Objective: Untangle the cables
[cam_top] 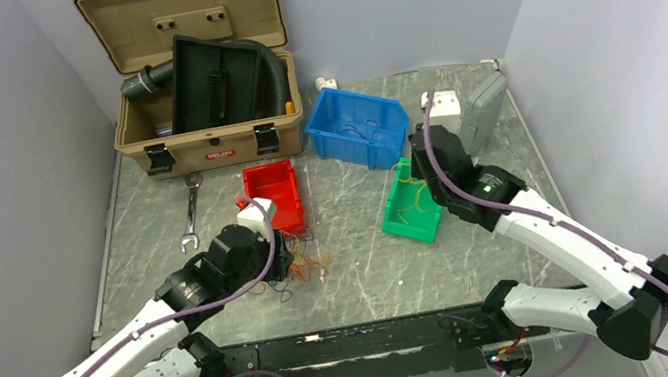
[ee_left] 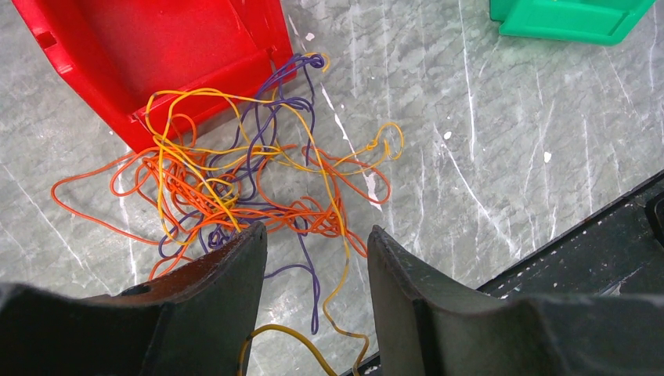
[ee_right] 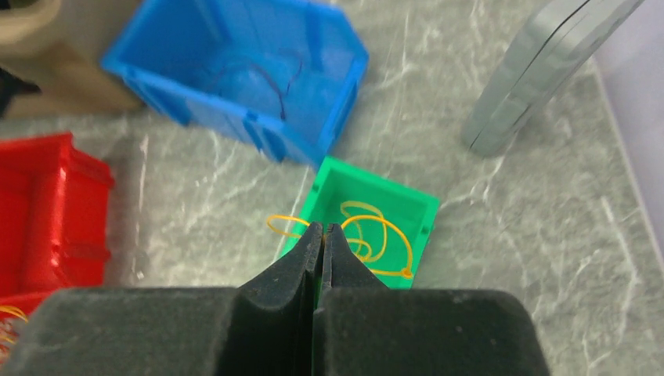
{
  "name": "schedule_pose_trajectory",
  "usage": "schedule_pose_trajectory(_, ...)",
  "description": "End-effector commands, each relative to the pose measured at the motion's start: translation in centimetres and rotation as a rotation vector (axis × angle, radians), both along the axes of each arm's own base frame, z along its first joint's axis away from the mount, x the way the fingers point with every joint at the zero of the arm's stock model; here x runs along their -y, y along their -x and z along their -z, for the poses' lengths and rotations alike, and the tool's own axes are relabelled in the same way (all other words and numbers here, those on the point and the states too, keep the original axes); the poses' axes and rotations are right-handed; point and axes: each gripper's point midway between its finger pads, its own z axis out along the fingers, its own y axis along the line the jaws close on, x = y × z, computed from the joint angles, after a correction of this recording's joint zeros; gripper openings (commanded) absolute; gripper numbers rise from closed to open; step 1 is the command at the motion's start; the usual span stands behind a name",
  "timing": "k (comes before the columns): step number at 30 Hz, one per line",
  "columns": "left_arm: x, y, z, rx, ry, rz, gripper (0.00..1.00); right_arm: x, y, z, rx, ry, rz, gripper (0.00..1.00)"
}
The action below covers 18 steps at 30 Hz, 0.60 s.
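We see the left gripper (ee_left: 317,235) spread open over the tangled cables (ee_left: 235,188), the right gripper (ee_right: 322,229) pinched closed above the green bin (ee_right: 419,205).

The table (ee_left: 485,157) was a smooth grey marbled sheet with a faint sheen, scored with fine white scratches. The cables (ee_left: 227,188) wore slick, lightly glossy plastic sheathing. The red bin (ee_left: 156,47) was moulded plastic, smooth and shiny. The green bin (ee_right: 407,205) and the blue bin (ee_right: 235,117) looked like the same kind of plastic. The left claw (ee_left: 315,231) and the right claw (ee_right: 322,229) had matt black fingers with a finely grained surface. At the far left, the case (cam_top: 181,12) was matt tan hard plastic, and the hose (cam_top: 276,66) in it was black and ribbed. The wrench (cam_top: 191,211) was bare bright metal.
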Motion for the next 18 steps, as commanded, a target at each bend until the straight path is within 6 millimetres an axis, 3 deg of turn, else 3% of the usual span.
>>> schedule_pose_trajectory(1,0.6,-0.6,-2.0,0.041,0.025,0.008,0.54,-2.1,-0.4,3.7,-0.079,-0.084,-0.030,0.00)
schedule_pose_trajectory(5,0.5,-0.5,-1.9,0.039,0.025,0.008,0.55,-1.0,-0.2,7.7,-0.184,-0.058,0.066,0.00)
schedule_pose_trajectory(8,0.5,-0.5,-1.8,0.038,0.025,0.008,0.55,1.0,0.3,9.7,-0.231,-0.036,0.186,0.00)
schedule_pose_trajectory(14,0.3,-0.4,-1.8,0.041,0.020,0.007,0.55,4.7,1.4,11.1,-0.252,-0.004,0.394,0.00)
schedule_pose_trajectory(18,0.3,-0.5,-1.7,0.043,0.016,0.007,0.55,3.7,1.3,12.1,-0.285,-0.025,0.345,0.00)
